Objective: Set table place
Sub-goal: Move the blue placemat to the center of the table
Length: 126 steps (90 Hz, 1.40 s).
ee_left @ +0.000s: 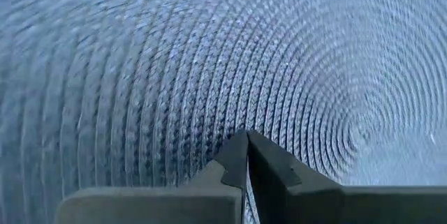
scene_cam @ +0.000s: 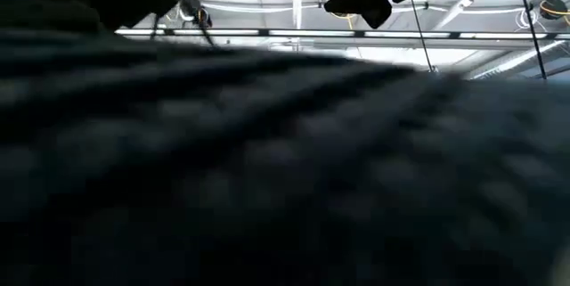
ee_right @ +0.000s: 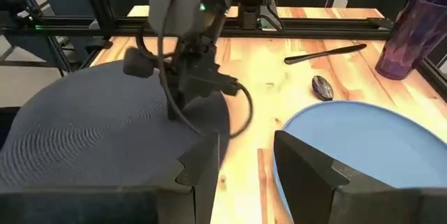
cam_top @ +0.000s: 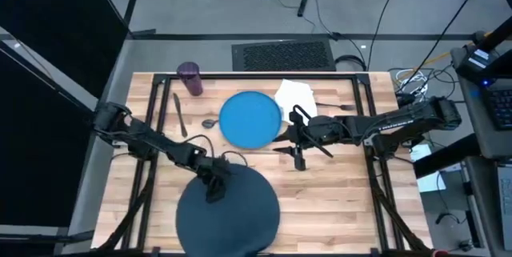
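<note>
The desk (cam_top: pixel 336 201) is a pale plank top with black frame bars. At its near edge lies the mat (cam_top: pixel 228 213), a big dark slate-blue woven round that partly overhangs the desk's front edge and fills most of the low view. Beyond it, around the middle of the desk, sits the plate (cam_top: pixel 250 118), bright blue and round, well clear of the mat. A white napkin (cam_top: pixel 294 94) lies just beside the plate on its far right. The purple cup (cam_top: pixel 190 78) stands upright at the far left corner. A knife (cam_top: pixel 179 114) lies on the desk left of the plate, and a spoon (cam_top: pixel 210 122) rests between knife and plate, close to the plate's rim.

The left claw (ee_left: pixel 246 147) is over the mat's far edge, its fingers pressed together on the weave. The right claw (ee_right: pixel 244 161) hovers low at the plate's right rim, fingers apart, holding nothing, with the plate edge just beside one finger.
</note>
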### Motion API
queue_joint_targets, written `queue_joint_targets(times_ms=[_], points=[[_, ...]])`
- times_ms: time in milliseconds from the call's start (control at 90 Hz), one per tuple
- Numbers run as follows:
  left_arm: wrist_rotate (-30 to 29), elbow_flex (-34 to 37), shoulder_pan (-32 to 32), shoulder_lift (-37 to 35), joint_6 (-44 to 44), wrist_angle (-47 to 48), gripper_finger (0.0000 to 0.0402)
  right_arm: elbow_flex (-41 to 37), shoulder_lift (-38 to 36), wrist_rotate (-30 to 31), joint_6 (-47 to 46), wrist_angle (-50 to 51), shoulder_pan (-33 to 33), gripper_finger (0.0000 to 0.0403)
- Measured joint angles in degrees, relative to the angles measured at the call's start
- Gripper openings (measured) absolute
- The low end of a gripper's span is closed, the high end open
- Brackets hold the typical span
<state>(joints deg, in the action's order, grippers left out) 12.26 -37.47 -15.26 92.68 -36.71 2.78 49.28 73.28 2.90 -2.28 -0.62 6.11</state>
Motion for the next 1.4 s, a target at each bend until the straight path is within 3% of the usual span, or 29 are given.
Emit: queue_joint_targets(times_ms=[322, 589, 889, 1144, 1400], points=[[-3.2, -1.7, 7.5, 0.8, 8.8, 0.3, 0.0, 0.0, 0.0, 0.7, 0.0, -0.1, 0.0, 0.0123], [2.0, -2.5, 10.5, 7.5, 11.5, -10.7, 0.0, 0.0, -0.9, 9.3, 0.0, -0.3, -0.1, 0.0123], [1.6, -12.3, 11.5, 13.4, 18.1, -10.1, 0.0, 0.0, -4.6, 9.7, -0.1, 3.8, -0.1, 0.0123], [3.8, -19.7, 12.3, 18.3, 21.4, -7.9, 0.0, 0.0, -6.3, 14.0, -3.2, 10.0, -0.1, 0.0123], [4.0, -22.6, 12.0, 16.5, 22.6, -8.0, 0.0, 0.0, -6.3, 13.9, -4.1, 12.9, -0.1, 0.0123]])
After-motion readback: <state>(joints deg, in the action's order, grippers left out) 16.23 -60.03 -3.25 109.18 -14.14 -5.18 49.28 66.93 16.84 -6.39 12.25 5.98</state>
